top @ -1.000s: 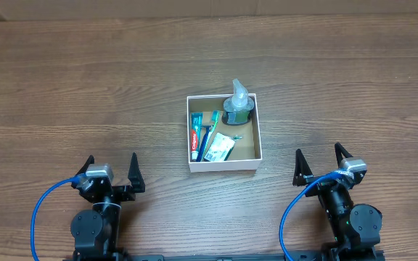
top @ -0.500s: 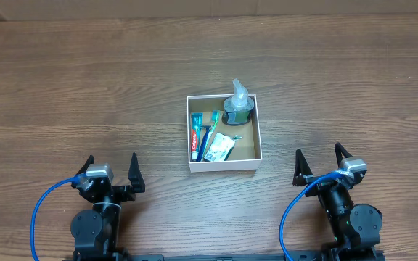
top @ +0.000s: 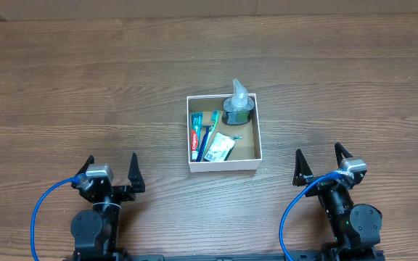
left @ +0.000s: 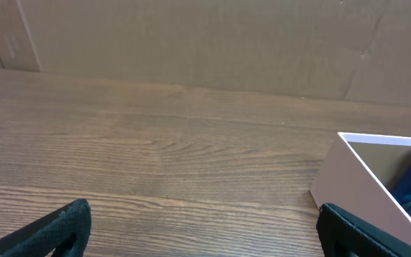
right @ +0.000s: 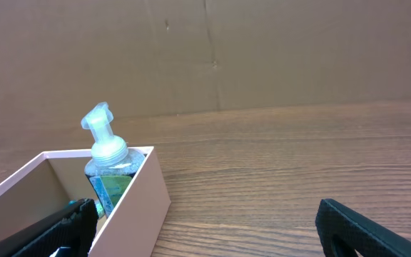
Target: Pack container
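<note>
While both arms sit parked at the near edge of the surface point(top: 64, 87), the container point(top: 223, 165) stands at mid-surface, ahead of them and between them. It lies forward and to the right of your left fingers point(top: 133, 171), and forward and to the left of your right fingers point(top: 298, 167). The right pair is the nearer of the two. Both pairs are spread wide apart and hold nothing.

The container is square, so it has no long axis to line up on. Its walls run roughly parallel to the near edge of the surface. Inside, a toothpaste tube point(top: 194, 135) and a toothbrush point(top: 207, 133) lie side by side along the left wall, with their length pointing away from you. A small packet point(top: 222, 148) lies beside them. A pump bottle point(top: 238, 109) stands upright in the far right corner, and its nozzle rises above the rim.

From the left wrist you see the far left corner of the white wall point(left: 348, 178) at the right of the view. From the right wrist you see the bottle point(right: 105, 160) rising over the wall point(right: 145, 196) at the left.

No loose item shows on the wood, so the packing looks finished. If you do reach in, use the right arm and mind the tall bottle. There is bare wood on every side of the container, and a cardboard backdrop point(left: 191, 43) closes off the far side.
</note>
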Controlling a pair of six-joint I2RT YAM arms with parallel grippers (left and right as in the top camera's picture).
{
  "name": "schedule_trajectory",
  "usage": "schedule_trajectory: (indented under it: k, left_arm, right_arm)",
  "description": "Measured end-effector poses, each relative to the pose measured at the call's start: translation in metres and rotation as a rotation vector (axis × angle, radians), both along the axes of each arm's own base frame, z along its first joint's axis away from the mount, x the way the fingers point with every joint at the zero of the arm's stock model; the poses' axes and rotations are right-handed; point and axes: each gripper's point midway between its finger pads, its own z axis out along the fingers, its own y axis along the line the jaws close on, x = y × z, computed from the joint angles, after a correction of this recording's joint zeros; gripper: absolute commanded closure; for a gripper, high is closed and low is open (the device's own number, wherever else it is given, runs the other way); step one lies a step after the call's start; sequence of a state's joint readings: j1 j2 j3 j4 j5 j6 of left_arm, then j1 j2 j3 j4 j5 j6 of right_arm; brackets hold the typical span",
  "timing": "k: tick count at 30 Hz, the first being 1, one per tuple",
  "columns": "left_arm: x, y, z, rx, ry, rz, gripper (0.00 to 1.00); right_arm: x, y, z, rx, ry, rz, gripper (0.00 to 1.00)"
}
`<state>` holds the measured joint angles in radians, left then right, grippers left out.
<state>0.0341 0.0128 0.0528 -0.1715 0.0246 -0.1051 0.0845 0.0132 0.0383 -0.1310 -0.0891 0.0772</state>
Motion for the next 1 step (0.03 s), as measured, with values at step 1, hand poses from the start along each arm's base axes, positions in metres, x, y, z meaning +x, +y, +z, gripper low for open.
schedule_trajectory:
  k: [1]
  left_arm:
    - [0.0, 0.0, 0.0, 0.0, 0.0, 0.0, 0.0]
  right_arm:
    - [0.0, 0.0, 0.0001, 0.0, 0.0, 0.0, 0.0]
